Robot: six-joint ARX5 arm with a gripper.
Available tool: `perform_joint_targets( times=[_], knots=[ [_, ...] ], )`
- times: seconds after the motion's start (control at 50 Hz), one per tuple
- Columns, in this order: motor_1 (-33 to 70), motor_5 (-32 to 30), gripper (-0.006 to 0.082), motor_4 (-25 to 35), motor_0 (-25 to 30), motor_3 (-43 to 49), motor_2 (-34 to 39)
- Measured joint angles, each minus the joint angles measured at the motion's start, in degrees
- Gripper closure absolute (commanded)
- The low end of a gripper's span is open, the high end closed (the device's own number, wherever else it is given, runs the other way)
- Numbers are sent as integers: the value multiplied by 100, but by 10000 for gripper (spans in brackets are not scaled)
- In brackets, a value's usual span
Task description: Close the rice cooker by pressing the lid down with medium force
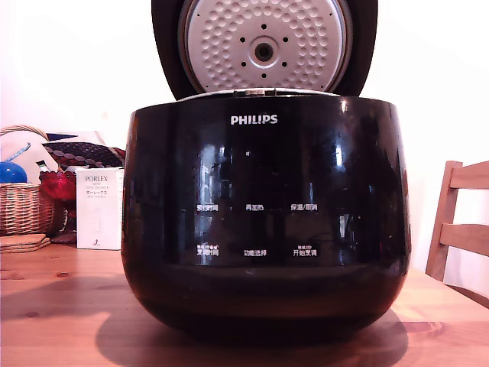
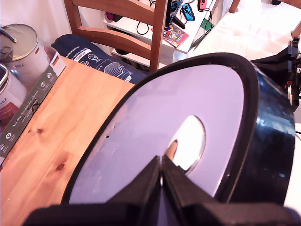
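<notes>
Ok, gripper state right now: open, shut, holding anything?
Gripper: shut, fingertips together, nothing between them, pointing at the outer top of the raised lid. It is out of the exterior view.

The rice cooker (image 1: 265, 218) stands near the front edge of the wooden table (image 1: 53, 306), its lid (image 1: 263, 47) raised upright, dimpled inner plate facing the camera. Toward the table's back edge at the exterior view's left sit a wicker basket (image 1: 21, 205) and a white box (image 1: 99, 208)

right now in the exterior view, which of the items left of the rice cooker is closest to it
The white PORLEX box. Its edge meets the rice cooker in that view, while the red shiny object and the wicker basket lie further left.
</notes>
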State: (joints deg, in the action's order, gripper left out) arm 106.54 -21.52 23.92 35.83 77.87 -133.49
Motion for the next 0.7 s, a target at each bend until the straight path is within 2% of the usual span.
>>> perform_joint_targets(
  times=[0.38, 0.7],
  knots=[
    [-2, 0, 791, -149, -4, -107, 39],
    [-275, 7, 791, -179, -4, -636, 767]
  ],
)
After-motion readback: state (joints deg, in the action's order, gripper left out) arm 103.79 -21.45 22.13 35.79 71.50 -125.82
